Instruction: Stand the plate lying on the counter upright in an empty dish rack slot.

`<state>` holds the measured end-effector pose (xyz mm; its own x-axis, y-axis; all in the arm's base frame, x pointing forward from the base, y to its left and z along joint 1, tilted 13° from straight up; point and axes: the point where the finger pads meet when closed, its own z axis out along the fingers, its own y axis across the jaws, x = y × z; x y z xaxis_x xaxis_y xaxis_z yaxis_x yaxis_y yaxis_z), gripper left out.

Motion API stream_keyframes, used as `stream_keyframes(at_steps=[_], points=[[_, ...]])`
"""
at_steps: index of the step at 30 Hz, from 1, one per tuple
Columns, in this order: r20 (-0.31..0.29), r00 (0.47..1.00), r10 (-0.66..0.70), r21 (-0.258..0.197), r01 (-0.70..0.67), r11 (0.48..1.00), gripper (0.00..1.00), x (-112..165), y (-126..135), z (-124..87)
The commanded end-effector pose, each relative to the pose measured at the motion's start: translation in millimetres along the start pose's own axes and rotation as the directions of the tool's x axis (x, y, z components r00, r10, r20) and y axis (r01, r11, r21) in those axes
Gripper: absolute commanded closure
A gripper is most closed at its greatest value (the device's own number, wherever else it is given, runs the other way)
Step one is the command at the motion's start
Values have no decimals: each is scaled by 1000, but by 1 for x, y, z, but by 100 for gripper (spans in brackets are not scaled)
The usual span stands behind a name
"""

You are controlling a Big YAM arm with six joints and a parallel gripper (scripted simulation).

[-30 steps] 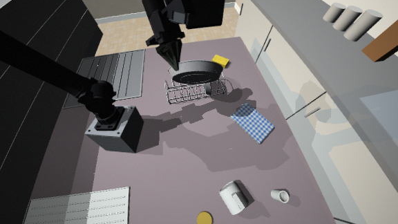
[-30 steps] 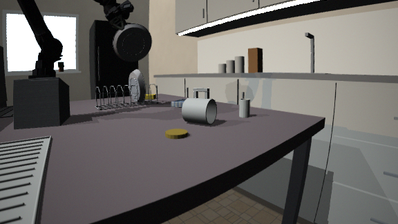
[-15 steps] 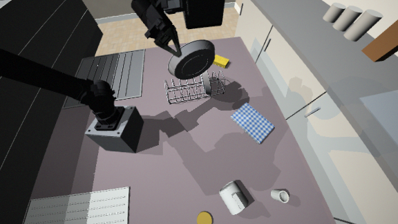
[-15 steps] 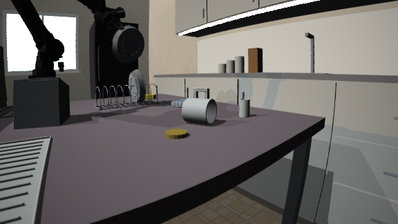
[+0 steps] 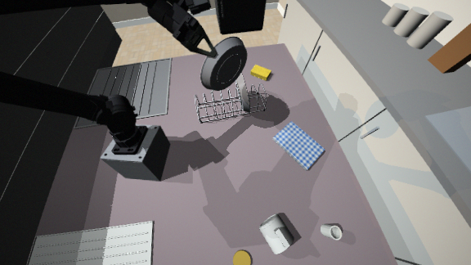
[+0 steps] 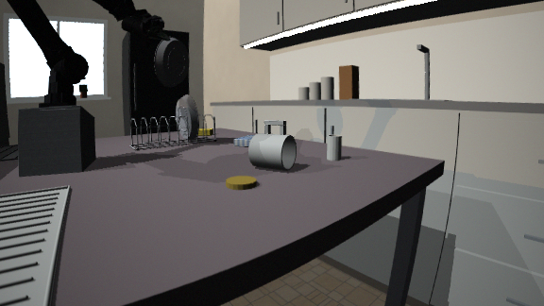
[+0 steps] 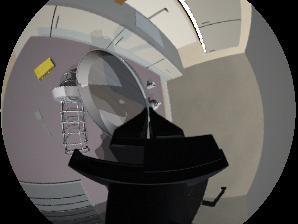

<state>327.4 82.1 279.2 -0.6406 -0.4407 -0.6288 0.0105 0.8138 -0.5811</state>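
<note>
My gripper [image 5: 209, 51] is shut on the rim of a grey plate [image 5: 223, 64] and holds it on edge in the air, well above the wire dish rack [image 5: 229, 103]. The same plate shows in the exterior view [image 6: 171, 61] and close up in the wrist view [image 7: 115, 98], with the fingers on its rim. The other plate [image 5: 248, 98] stands upright in a slot near the rack's right end; it also shows in the exterior view [image 6: 187, 117]. Several slots to its left are empty. The rack [image 6: 172, 131] sits on the counter.
A yellow sponge [image 5: 261, 72] lies behind the rack. A blue checked cloth [image 5: 298, 145] lies to its front right. A tipped mug [image 5: 276, 233], a small cup [image 5: 331, 231] and a yellow disc [image 5: 242, 258] lie near the front edge. The arm's base block [image 5: 136, 153] stands at the left.
</note>
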Motion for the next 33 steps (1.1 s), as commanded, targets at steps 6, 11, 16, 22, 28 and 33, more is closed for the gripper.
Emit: stream_keyframes(at_steps=[6,11,16,22,28,33], points=[[180,967,-178,-10,183,983,100,-23,0,-17],[215,951,-220,1,226,974,100,-27,-1,-18],[288,911,-295,10,306,952,100,-35,4,-24],[357,856,-373,35,387,921,100,-43,4,-27],[401,813,-421,53,439,897,100,-48,6,-30],[455,753,-476,77,499,863,100,-55,10,-34]])
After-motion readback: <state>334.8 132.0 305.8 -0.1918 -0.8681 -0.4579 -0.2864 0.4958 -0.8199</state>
